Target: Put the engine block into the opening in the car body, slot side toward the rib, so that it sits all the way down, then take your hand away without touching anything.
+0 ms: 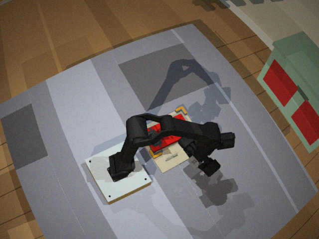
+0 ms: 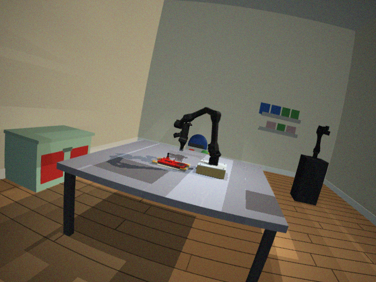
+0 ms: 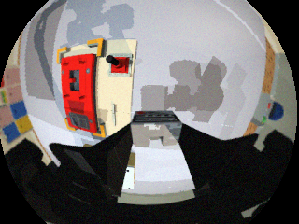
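My gripper (image 1: 196, 161) (image 2: 181, 149) (image 3: 154, 124) is shut on the grey engine block (image 1: 192, 161) (image 3: 156, 134), whose dark slotted side shows in the wrist view. It holds the block above the table, off to the side of the car body. The red car body (image 1: 172, 140) (image 2: 171, 163) (image 3: 84, 95) lies flat. In the wrist view it is at the left, with a dark opening (image 3: 74, 80) in its upper half. The rib cannot be made out. The arm covers part of the body in the top view.
A cream board (image 1: 164, 168) (image 3: 123, 93) carries the car body between orange corner brackets (image 1: 181, 110) (image 3: 96, 47). Beside the body are a grey pin (image 1: 171, 157) (image 3: 114, 114) and a red square (image 3: 122, 66) with an upright black peg (image 3: 111, 60). The white arm base (image 1: 102, 185) stands nearby.
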Controlling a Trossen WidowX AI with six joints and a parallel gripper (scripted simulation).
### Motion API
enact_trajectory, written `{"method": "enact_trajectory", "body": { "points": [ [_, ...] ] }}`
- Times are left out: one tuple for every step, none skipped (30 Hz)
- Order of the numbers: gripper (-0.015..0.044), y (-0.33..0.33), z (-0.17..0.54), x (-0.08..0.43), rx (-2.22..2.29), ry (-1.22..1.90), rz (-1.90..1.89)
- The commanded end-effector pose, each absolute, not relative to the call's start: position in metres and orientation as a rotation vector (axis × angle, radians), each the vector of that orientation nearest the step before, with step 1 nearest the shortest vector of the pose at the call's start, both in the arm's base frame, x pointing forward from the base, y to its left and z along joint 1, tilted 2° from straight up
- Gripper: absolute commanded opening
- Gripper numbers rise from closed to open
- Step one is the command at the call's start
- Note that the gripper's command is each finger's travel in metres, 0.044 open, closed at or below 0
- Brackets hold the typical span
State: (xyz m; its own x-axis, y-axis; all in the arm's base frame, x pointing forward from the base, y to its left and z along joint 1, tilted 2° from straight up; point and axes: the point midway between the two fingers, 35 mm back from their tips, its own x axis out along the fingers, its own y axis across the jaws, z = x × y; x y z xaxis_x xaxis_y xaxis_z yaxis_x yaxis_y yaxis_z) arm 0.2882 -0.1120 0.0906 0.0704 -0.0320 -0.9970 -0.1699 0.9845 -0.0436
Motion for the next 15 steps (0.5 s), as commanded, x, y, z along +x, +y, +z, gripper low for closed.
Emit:
{"method": "enact_trajectory", "body": {
  "points": [
    [0.0, -0.112, 0.082, 0.288, -0.167, 1.506, 0.109],
    [0.0, -0.112, 0.08, 0.288, -0.167, 1.506, 0.109],
    [0.0, -0.112, 0.078, 0.288, -0.167, 1.506, 0.109],
    [0.0, -0.112, 0.077, 0.288, -0.167, 1.506, 0.109],
    [0.0, -0.113, 0.075, 0.288, -0.167, 1.506, 0.109],
    [0.0, -0.113, 0.073, 0.288, -0.167, 1.506, 0.109],
    [0.0, -0.113, 0.072, 0.288, -0.167, 1.506, 0.109],
    [0.0, -0.113, 0.07, 0.289, -0.167, 1.506, 0.109],
    [0.0, -0.113, 0.068, 0.289, -0.167, 1.506, 0.109],
    [0.0, -0.113, 0.067, 0.289, -0.167, 1.506, 0.109],
    [0.0, -0.113, 0.065, 0.289, -0.167, 1.506, 0.109],
    [0.0, -0.113, 0.063, 0.289, -0.167, 1.506, 0.109],
    [0.0, -0.113, 0.062, 0.289, -0.167, 1.506, 0.109],
    [0.0, -0.113, 0.06, 0.289, -0.167, 1.506, 0.109],
    [0.0, -0.113, 0.058, 0.289, -0.167, 1.506, 0.109]
  ]
}}
